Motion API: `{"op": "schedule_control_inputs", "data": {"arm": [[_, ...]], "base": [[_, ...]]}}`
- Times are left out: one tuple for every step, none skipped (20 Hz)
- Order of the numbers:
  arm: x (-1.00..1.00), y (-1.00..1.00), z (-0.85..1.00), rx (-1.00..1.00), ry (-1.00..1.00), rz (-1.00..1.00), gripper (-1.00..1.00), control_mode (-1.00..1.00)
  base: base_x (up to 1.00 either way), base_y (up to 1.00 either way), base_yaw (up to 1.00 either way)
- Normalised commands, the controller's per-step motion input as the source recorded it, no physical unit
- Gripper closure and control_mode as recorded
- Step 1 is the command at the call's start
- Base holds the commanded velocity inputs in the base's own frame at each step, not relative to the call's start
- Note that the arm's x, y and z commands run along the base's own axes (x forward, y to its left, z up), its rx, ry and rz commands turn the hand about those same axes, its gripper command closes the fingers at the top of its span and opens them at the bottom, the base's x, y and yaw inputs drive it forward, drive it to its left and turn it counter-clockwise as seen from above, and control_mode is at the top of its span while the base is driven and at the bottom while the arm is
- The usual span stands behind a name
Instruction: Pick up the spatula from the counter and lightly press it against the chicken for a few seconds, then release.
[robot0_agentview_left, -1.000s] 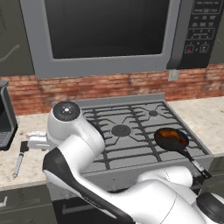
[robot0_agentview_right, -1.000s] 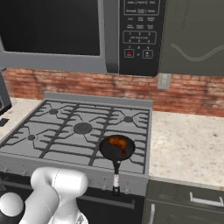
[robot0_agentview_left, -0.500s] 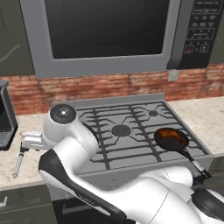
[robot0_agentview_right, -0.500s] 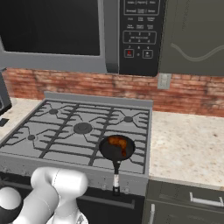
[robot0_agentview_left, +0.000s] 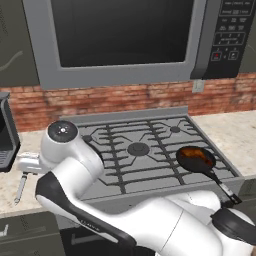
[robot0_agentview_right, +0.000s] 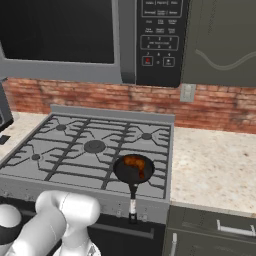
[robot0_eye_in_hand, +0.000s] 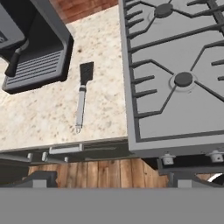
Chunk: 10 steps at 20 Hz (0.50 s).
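On the bench (robot0_eye_in_hand: 43, 113), left of the stove (robot0_eye_in_hand: 175, 100) and near the front edge, the spatula (robot0_eye_in_hand: 82, 96) is laid flat. The gripper (robot0_agentview_left: 26, 165) is held wide open and empty above it. It should be lowered straight and lined up across the thin handle.

Gas stove (robot0_agentview_left: 135, 150); microwave (robot0_agentview_left: 125, 40) above; coffee machine (robot0_eye_in_hand: 30, 43) on counter (robot0_agentview_right: 215, 160)

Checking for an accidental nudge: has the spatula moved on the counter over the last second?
No. The spatula lies at the same spot and angle, left of the stove, as before.
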Motion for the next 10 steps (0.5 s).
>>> {"op": "schedule_control_inputs", "data": {"arm": [[0.08, 0.18, -0.06, 0.01, 0.08, 0.00, -1.00, -1.00], [0.07, 0.17, -0.07, 0.02, 0.09, 0.00, -1.00, -1.00], [0.09, 0.15, -0.11, 0.03, 0.09, 0.00, -1.00, -1.00], [0.08, 0.16, -0.11, 0.01, 0.06, 0.00, -1.00, -1.00], [0.08, 0.14, -0.13, 0.00, 0.04, 0.00, -1.00, -1.00], [0.09, 0.14, -0.16, 0.00, 0.02, 0.00, -1.00, -1.00], [0.09, 0.14, -0.16, 0.00, 0.01, 0.00, -1.00, -1.00], [0.11, 0.13, -0.17, 0.00, 0.00, 0.00, -1.00, -1.00], [0.11, 0.16, -0.17, 0.00, 0.00, 0.00, -1.00, -1.00], [0.11, 0.17, -0.16, 0.00, 0.00, 0.00, -1.00, -1.00]], "base": [[0.00, 0.00, 0.00], [0.00, 0.00, 0.00], [0.00, 0.00, 0.00], [0.00, 0.00, 0.00], [0.00, 0.00, 0.00], [0.00, 0.00, 0.00], [0.00, 0.00, 0.00], [0.00, 0.00, 0.00], [0.00, 0.00, 0.00], [0.00, 0.00, 0.00]]}}
